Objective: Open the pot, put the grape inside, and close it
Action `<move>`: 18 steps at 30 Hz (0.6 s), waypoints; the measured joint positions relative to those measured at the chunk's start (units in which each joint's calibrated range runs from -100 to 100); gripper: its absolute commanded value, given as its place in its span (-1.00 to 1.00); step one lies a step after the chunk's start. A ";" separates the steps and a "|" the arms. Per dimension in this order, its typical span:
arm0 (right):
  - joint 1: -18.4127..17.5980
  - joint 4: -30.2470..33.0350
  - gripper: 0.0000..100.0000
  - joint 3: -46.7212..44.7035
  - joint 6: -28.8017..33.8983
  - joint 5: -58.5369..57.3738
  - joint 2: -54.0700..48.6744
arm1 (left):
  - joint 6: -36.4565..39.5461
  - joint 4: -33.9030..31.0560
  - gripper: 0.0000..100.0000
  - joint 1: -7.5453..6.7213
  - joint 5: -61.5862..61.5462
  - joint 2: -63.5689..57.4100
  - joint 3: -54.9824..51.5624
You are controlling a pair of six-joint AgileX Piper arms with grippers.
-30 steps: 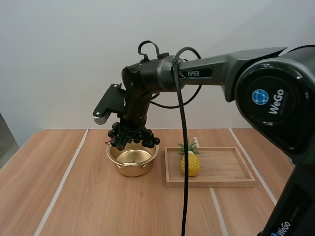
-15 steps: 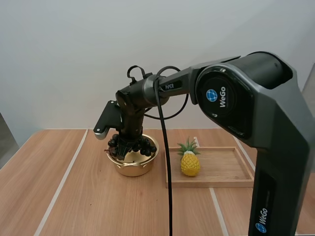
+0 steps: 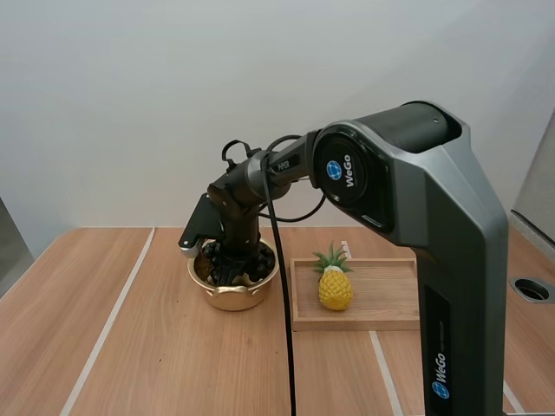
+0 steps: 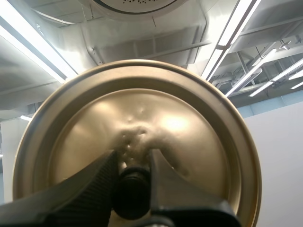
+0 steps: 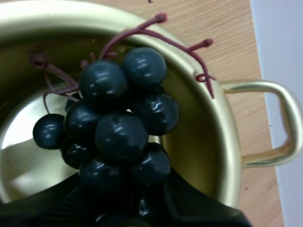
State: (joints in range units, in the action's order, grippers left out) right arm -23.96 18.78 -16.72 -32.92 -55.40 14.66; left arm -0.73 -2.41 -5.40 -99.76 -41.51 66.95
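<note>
Since a second ago our right gripper (image 3: pixel 231 263) has sunk into the pot (image 3: pixel 232 299), jaws clenched on the grapes (image 5: pixel 118 127), which hang inside its rim. Our left gripper (image 4: pixel 133 177) grasps the lid (image 4: pixel 137 109) by its knob (image 4: pixel 131 195). The wooden tray (image 3: pixel 390 296) lies at the pot's three o'clock.

Gold pot (image 5: pixel 201 142), grapes (image 5: pixel 120 137) seemingly black, yellow pineapple (image 3: pixel 335 291)
</note>
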 measured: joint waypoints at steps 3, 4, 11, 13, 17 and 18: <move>0.33 -2.87 -1.00 0.00 -0.38 0.17 0.07 | 0.00 0.00 -1.00 0.00 -0.17 0.00 0.00; 0.40 -4.23 -1.00 0.00 -0.94 0.17 0.07 | -0.10 0.00 -1.00 0.00 -0.17 0.00 0.00; 0.91 -16.17 -1.00 0.00 -8.25 -1.58 0.58 | -0.31 0.00 -1.00 0.00 -0.17 0.00 0.00; 0.99 -17.35 -1.00 0.12 -9.21 -1.58 0.58 | -0.73 0.00 -1.00 0.00 -0.17 0.00 0.00; 1.06 -17.70 -1.00 0.26 -9.44 -1.74 0.58 | -1.10 0.00 -1.00 0.00 -0.17 0.00 0.00; 1.06 -17.70 -1.00 0.42 -9.35 -1.93 0.58 | -1.10 0.00 -1.00 0.00 -0.17 0.00 0.00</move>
State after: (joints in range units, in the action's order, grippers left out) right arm -22.90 1.08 -16.30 -42.26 -57.33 15.24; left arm -1.84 -2.41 -5.40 -99.93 -41.51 66.95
